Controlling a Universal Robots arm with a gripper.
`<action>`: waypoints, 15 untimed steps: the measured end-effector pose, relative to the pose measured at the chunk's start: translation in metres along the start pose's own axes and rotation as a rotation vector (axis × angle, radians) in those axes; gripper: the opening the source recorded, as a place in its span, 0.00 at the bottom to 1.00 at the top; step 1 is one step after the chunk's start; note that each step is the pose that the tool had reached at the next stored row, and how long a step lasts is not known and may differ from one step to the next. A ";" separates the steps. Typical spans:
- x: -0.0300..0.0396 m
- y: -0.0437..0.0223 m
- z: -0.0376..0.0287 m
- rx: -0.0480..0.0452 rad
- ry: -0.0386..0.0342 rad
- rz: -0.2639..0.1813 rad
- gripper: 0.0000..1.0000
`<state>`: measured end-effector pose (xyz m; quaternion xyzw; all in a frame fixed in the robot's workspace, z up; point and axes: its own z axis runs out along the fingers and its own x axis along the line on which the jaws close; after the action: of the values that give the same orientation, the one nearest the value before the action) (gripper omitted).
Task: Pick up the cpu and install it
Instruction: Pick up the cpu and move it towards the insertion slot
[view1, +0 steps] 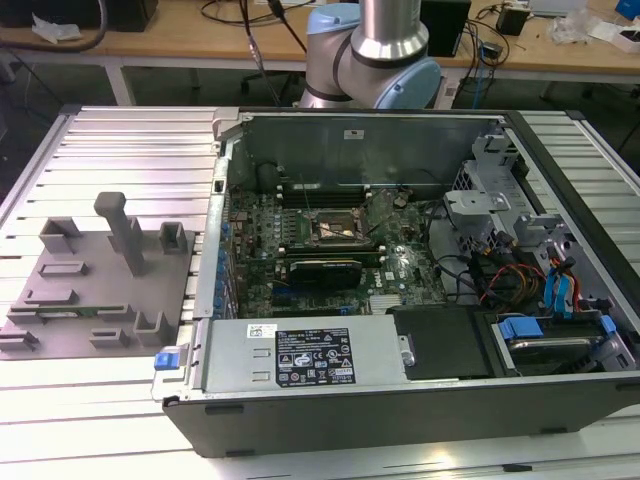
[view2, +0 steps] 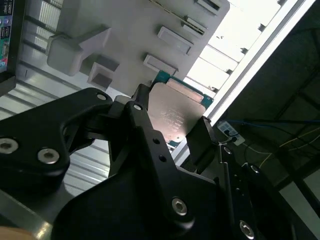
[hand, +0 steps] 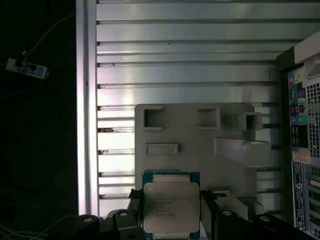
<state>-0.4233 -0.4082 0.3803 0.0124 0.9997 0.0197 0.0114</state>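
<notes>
The cpu (hand: 171, 210) has a pale silvery top edged in teal-green; the claw (view2: 171, 114) is matt black with silver screw heads. The moulded tray (view1: 100, 290) is plain grey, the table (view1: 120, 140) pale with ribbed stripes. The case (view1: 400, 420) is dark grey, its board (view1: 260, 235) green, the silver box (view1: 240, 355) labelled black-and-white.

Cpu (hand: 171, 210): one edge cut by frame, first wrist view; in second wrist view, part hid behind gripper (view2: 172, 112) finger. Arm (view1: 385, 45): upper part cut off, exterior view.
</notes>
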 end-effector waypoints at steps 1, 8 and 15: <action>-0.0001 0.0002 -0.0038 0.0000 0.0000 0.000 0.55; -0.0006 0.0011 -0.0274 0.0000 -0.0001 0.000 0.55; -0.0072 0.0013 -0.0280 0.0001 0.0001 0.001 0.55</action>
<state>-0.4168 -0.4082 0.4085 0.0128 0.9997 0.0197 0.0114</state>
